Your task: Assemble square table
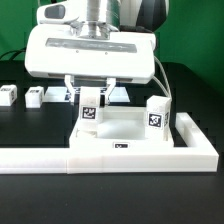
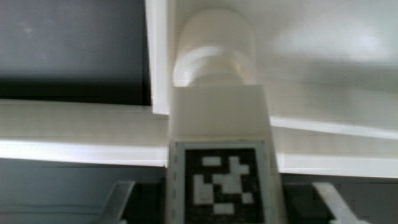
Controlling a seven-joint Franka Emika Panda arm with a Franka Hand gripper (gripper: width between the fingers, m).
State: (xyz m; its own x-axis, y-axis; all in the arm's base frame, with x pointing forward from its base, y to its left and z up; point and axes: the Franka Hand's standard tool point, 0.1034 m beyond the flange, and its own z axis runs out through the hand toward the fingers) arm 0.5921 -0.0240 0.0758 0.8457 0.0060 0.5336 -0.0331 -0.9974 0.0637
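Gripper pinched on a leg, upright, tag towards the exterior camera, over the tabletop near its front corner on the exterior view's left; touching the surface or just above it, impossible to tell. Only in the exterior view: tabletop lying flat on the black table, tucked against the L-shaped wall; a second leg standing upright on it towards the exterior view's right, well apart from the held one; a third leg and a fourth leg on the black table off to the exterior view's left, near each other and clear of the tabletop. Only in the wrist view: the held leg seen lengthwise, tag close to the lens and rounded end farthest away, with fingers hugging both sides of the tag. Behind it, pale blurred surfaces, too soft to tell tabletop from wall. None of the other legs there.
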